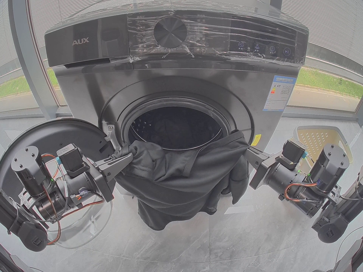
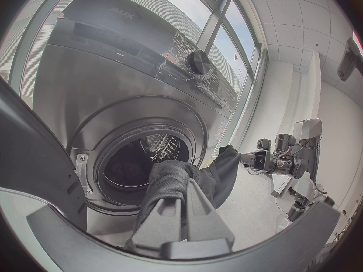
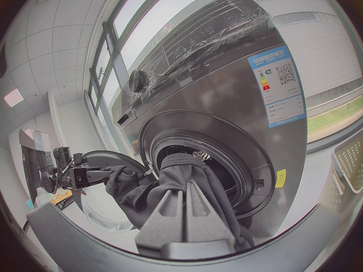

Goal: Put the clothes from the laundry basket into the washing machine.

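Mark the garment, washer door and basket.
garment (image 1: 177, 186): head view, middle of the hanging cloth.
door (image 1: 56, 133): head view, dark inner face.
basket (image 1: 321, 138): head view, perforated wall.

Black garment, dark grey washing machine

So the washing machine has a brand logo in pale letters on its top-left panel, a blue-and-white energy label with QR code front right, and a small yellow sticker below it, print too tiny to read.
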Tool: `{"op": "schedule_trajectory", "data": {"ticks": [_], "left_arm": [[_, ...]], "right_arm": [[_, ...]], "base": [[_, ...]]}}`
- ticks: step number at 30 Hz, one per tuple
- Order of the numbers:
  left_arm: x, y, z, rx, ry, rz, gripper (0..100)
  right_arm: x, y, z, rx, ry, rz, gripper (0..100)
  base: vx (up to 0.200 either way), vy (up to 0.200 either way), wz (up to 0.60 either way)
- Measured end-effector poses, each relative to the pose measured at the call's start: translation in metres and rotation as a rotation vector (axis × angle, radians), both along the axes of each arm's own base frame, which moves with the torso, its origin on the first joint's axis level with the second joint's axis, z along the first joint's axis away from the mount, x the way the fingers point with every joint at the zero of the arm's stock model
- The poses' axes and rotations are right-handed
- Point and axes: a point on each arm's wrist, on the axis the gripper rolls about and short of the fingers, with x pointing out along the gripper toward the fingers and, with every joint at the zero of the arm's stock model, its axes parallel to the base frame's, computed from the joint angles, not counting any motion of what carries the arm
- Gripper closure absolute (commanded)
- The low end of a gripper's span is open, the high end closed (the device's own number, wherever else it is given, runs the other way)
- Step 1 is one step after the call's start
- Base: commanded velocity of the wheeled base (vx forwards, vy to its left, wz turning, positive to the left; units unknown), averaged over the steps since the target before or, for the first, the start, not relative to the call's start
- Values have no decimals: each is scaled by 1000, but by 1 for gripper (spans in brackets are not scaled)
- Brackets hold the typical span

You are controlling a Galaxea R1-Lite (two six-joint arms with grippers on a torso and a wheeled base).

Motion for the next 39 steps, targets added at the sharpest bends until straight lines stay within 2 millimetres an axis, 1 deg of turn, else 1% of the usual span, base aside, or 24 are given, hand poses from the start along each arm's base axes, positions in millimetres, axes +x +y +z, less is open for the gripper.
{"op": "schedule_trajectory", "data": {"ticks": [2, 3, 12, 17, 25, 28, 33, 36, 39], "left_arm": [[0, 0, -1, 1, 2, 1, 100], [0, 0, -1, 1, 4, 1, 0], [-1, 0, -3, 2, 17, -10, 0], [-2, 0, -8, 15, 35, -12, 0], [-5, -3, -15, 28, 63, -30, 0], [-10, -9, -19, 40, 82, -66, 0], [-19, -27, -35, 74, 141, -150, 0], [-15, -35, -41, 82, 152, -175, 0], [-7, -44, -49, 80, 146, -185, 0]], "right_arm": [[0, 0, -1, -2, 2, 0, 100], [0, 0, -1, -2, 3, 0, 100], [-1, 1, -2, -5, 6, 5, 100], [-2, 1, -2, -5, 8, 9, 100], [-8, 9, -2, -5, 8, 44, 100], [-10, 12, -2, -3, 7, 59, 100], [-12, 15, -1, 0, 2, 75, 100], [-13, 16, 0, 7, -6, 79, 100], [-13, 17, 1, 11, -13, 82, 100]], "base": [[0, 0, 0], [0, 0, 0], [0, 0, 0], [0, 0, 0], [0, 0, 0], [0, 0, 0], [0, 0, 0], [0, 0, 0], [0, 0, 0]]}}
